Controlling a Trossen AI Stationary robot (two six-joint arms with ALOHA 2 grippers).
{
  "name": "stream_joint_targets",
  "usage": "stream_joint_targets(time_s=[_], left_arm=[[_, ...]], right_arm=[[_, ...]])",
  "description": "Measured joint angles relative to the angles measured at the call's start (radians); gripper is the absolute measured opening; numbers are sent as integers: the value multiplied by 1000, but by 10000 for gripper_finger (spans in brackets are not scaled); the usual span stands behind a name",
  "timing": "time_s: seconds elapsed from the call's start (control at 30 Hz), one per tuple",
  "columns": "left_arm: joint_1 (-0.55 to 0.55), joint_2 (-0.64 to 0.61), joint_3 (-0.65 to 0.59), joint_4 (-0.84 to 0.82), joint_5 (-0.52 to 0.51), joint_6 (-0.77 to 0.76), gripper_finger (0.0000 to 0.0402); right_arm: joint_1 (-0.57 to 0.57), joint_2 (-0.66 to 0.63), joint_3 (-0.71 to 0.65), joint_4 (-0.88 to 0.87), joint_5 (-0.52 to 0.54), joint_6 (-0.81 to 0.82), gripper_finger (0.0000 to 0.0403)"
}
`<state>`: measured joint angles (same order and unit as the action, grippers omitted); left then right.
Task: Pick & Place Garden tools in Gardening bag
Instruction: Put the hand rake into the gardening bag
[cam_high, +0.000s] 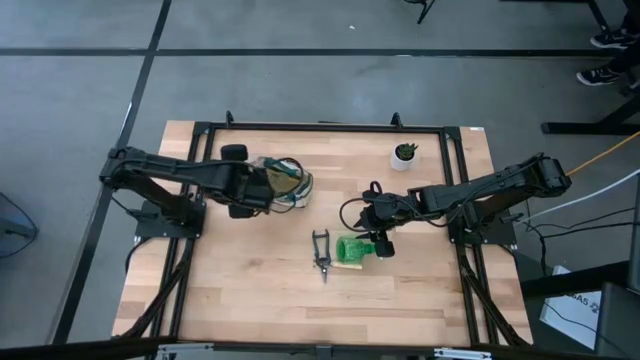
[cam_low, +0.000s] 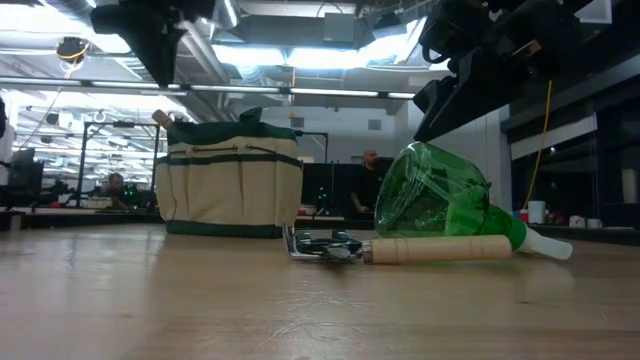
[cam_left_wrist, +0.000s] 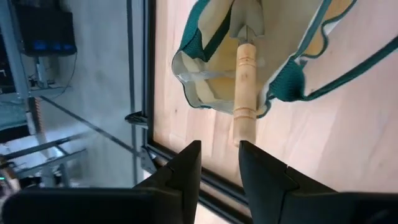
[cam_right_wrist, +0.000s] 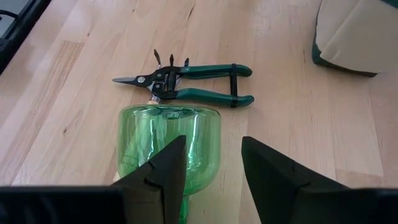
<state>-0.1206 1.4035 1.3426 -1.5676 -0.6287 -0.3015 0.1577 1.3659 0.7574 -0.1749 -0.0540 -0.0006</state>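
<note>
On the bench (cam_high: 250, 300), nearest the front edge, the pruning shears (cam_high: 321, 253) lie flat with green handles (blades closed). Just beside them the green spray bottle (cam_high: 352, 249) lies on its side, and the right pincer (cam_right_wrist: 211, 171) hovers over its base, fingers part-open, gripping nothing. Farther back to the left stands the gardening bag (cam_high: 285, 182). The left pincer (cam_left_wrist: 219, 168) hangs above its mouth, part-open, with a wooden-handled tool (cam_left_wrist: 245, 87) standing in the bag just ahead of the fingers, apparently not gripped.
</note>
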Motion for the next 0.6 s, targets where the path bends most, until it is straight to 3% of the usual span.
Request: stream_joint_targets(time_s=[0.17,0.4,0.6], left_arm=[[-59,-44,0,62,-6,-68,94],[-165,-54,0,207,4,21,91],[-255,-53,0,330,77,33,91]], right_arm=[[0,0,0,0,0,0,158],[0,0,0,0,0,0,158],[0,0,0,1,0,0,158]])
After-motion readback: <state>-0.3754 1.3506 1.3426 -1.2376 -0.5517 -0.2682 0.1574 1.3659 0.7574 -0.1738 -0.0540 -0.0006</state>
